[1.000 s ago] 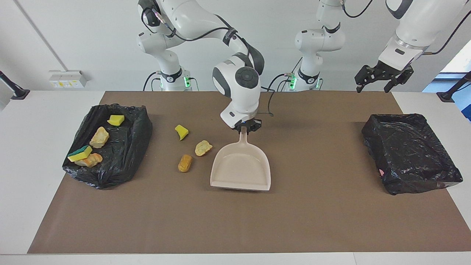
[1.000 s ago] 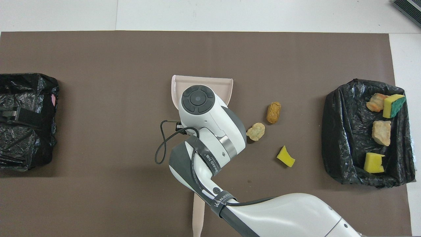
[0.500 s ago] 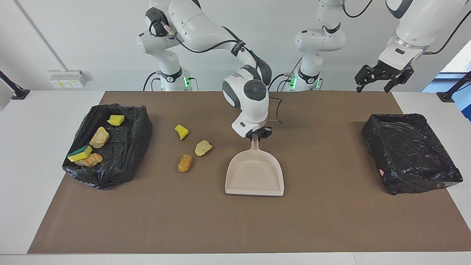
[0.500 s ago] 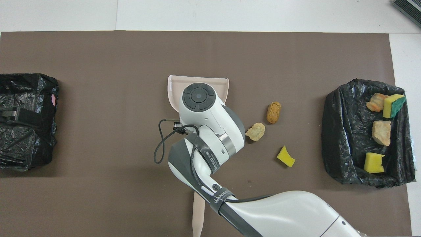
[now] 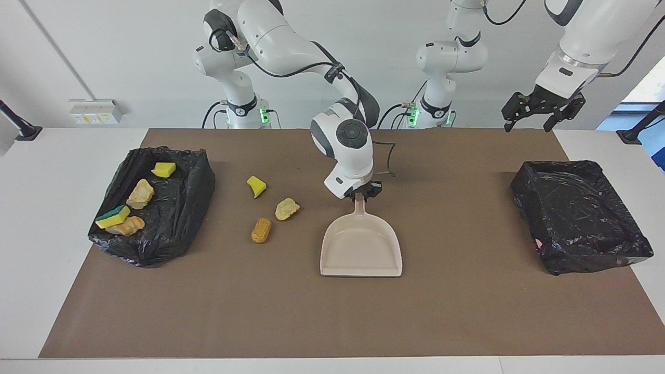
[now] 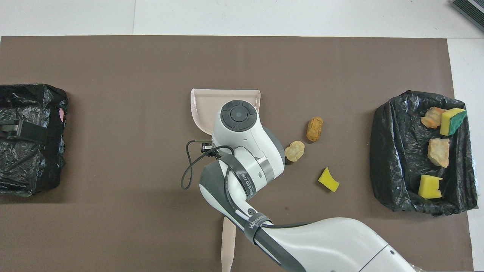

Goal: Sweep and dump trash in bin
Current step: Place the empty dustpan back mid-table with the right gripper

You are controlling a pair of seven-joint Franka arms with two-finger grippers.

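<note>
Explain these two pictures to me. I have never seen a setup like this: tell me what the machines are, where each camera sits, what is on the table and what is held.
These are two robot arms with pincer-like grippers. One picture is taken from across the table, facing the robots; the other looks down from above their own end.

A brown mat covers the table. On it lie a pale dustpan, three loose scraps beside it, and a black-lined bin at each end. The one at the right arm's end holds four scraps.

The right gripper is at the top of the dustpan's handle; whether it grips it I cannot tell. The left gripper waits open in the air, holding nothing.
</note>
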